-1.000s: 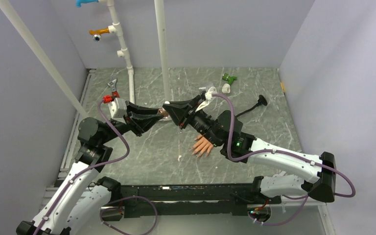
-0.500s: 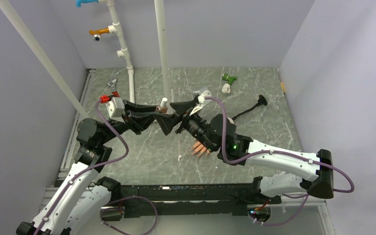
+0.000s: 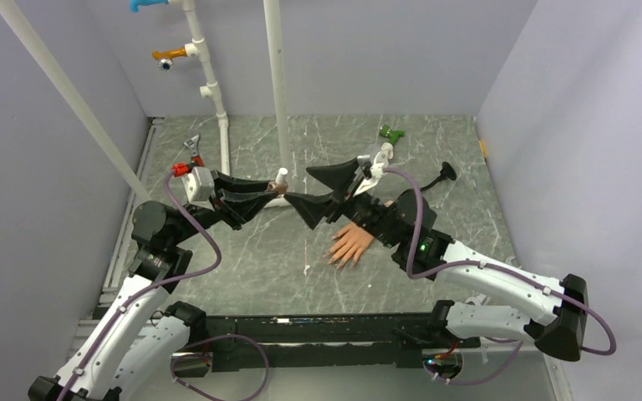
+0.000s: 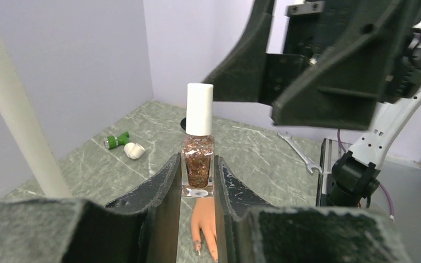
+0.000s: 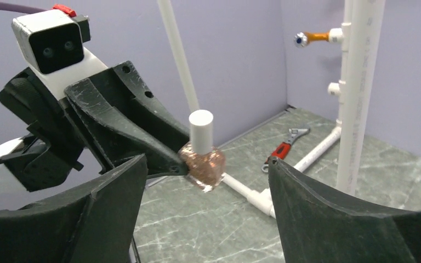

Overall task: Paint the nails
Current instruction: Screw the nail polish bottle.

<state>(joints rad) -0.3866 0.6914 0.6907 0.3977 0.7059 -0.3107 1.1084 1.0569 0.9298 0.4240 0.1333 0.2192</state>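
Observation:
A small glass polish bottle (image 4: 198, 164) of coppery glitter with a white cap (image 4: 199, 109) stands upright between the fingers of my left gripper (image 4: 198, 183), which is shut on it and holds it above the table. My right gripper (image 5: 207, 163) stands open, one finger on each side of the bottle (image 5: 204, 165), touching nothing. From above, the left gripper (image 3: 272, 191) and right gripper (image 3: 299, 185) meet tip to tip. The peach mannequin hand (image 3: 351, 244) lies flat just below the right arm. Its nails (image 4: 198, 246) show dark flecks on two fingertips.
A white pipe frame (image 3: 217, 125) rises at the back left, with a red-handled wrench (image 3: 192, 152) at its foot. A green piece (image 3: 391, 133), a white piece (image 3: 385, 150) and a black long-handled tool (image 3: 435, 180) lie at the back right.
My right gripper was shut at the bottle's cap; it has opened and drawn back to the right, uncovering more of the mannequin hand. The cap stays on. The left gripper holds still.

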